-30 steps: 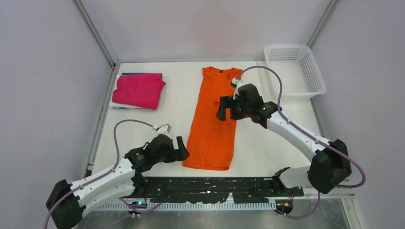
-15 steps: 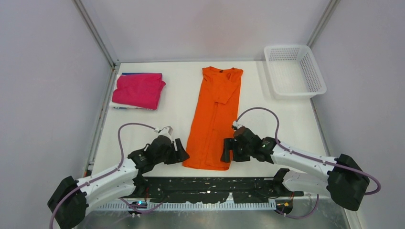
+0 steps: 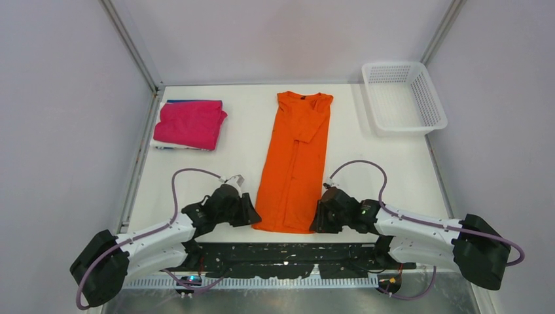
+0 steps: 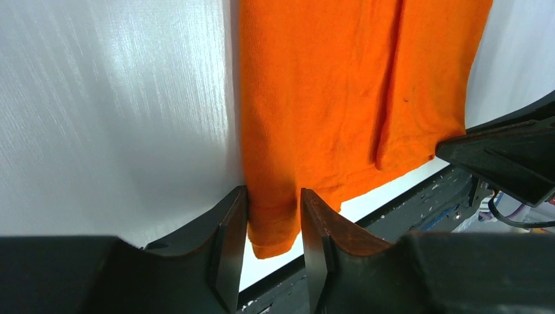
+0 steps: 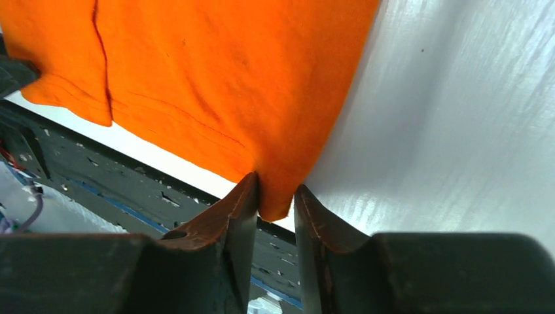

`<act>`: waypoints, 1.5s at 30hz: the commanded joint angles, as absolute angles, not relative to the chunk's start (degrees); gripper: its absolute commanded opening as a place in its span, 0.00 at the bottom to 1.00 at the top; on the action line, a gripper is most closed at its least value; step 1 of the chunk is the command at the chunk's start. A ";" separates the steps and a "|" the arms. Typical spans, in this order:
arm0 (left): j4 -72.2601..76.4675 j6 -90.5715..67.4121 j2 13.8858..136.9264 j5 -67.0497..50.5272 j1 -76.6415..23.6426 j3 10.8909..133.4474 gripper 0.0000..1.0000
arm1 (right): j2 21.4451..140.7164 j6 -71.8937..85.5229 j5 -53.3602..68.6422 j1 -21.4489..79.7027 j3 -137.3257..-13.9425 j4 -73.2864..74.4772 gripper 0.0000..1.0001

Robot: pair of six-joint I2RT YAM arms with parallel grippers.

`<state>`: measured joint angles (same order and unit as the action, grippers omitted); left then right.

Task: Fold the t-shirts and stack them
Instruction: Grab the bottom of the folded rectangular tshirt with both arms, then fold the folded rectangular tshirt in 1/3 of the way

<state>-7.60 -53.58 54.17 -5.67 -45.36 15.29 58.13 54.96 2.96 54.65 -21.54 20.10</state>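
The orange t-shirt (image 3: pixel 294 157) lies flat on the white table, folded lengthwise into a narrow strip with its collar at the far end. My left gripper (image 3: pixel 252 212) is at its near left hem corner. In the left wrist view that gripper (image 4: pixel 273 193) has the orange t-shirt's corner (image 4: pixel 281 229) bunched between its jaws. My right gripper (image 3: pixel 319 219) is at the near right hem corner, where its jaws (image 5: pixel 276 186) pinch the orange t-shirt's tip (image 5: pixel 275 196). The pink t-shirt (image 3: pixel 190 123) lies folded at the far left on a blue one (image 3: pixel 180 101).
A white mesh basket (image 3: pixel 404 65) stands at the far right corner. A black chipped beam (image 3: pixel 288 252) runs along the table's near edge just in front of the hem. Grey walls with metal frame posts close in the table.
The right arm swung from the shirt's upper right down to the near right hem corner. The left gripper edged onto the near left corner. Both sets of jaws narrowed onto the cloth.
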 commanded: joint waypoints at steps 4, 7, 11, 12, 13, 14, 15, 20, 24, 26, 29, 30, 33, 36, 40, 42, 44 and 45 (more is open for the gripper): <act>-10.69 -53.96 52.41 -8.04 -46.88 12.92 0.29 | 58.62 57.34 3.71 55.40 -19.18 14.56 0.13; -10.49 -54.68 52.13 -8.28 -48.10 12.49 0.15 | 56.93 57.24 3.61 56.17 -18.77 16.45 0.06; -9.53 -55.80 50.97 -9.01 -50.22 12.50 0.00 | 52.72 57.61 4.28 57.44 -17.44 17.47 0.05; -8.77 -56.11 50.45 -9.21 -51.00 12.48 0.00 | 51.48 57.56 4.42 58.06 -17.29 17.44 0.05; -8.04 -56.25 49.86 -9.47 -51.79 12.50 0.00 | 50.92 57.47 4.53 58.43 -17.11 17.52 0.05; -7.32 -56.46 49.06 -9.49 -52.61 12.58 0.00 | 50.02 57.44 4.55 59.26 -17.04 17.81 0.06; -6.87 -56.53 48.40 -9.49 -53.39 12.76 0.00 | 49.66 57.50 4.54 59.60 -17.03 18.07 0.06; -6.35 -55.80 43.79 -9.63 -54.58 13.20 0.00 | 46.10 57.76 3.24 61.16 -16.94 18.55 0.05; -2.59 -55.15 41.34 -6.06 -54.49 13.35 0.00 | 42.04 56.33 -2.92 61.17 -18.86 20.21 0.05; -1.75 -53.77 42.23 -4.68 -54.44 15.30 0.00 | 40.91 55.81 -5.17 61.09 -20.10 20.78 0.05; -2.29 -52.08 45.35 -1.32 -53.72 19.53 0.00 | 40.92 55.21 -7.66 60.66 -21.70 20.28 0.05; -1.25 -51.42 46.73 -1.40 -53.00 20.54 0.00 | 41.41 54.94 -8.44 60.39 -22.05 19.55 0.05; 2.37 -49.72 51.58 -4.36 -49.21 24.07 0.00 | 43.38 52.69 -10.94 58.63 -25.13 18.30 0.05; 2.47 -48.37 56.90 -6.82 -45.23 28.52 0.00 | 45.63 50.69 -11.61 55.34 -27.83 16.64 0.05; 0.18 -45.54 63.05 -5.85 -42.82 34.96 0.00 | 50.12 46.94 -4.80 47.15 -28.61 10.67 0.05; 0.18 -44.93 66.10 -5.53 -41.37 37.59 0.00 | 52.64 45.17 -4.29 43.27 -30.00 9.80 0.05; 0.28 -44.36 69.42 -5.62 -39.75 39.88 0.00 | 54.89 42.65 -4.22 40.50 -31.91 9.67 0.05; 0.38 -44.04 70.99 -5.85 -39.08 41.09 0.00 | 56.11 42.07 -4.22 39.59 -32.52 9.54 0.05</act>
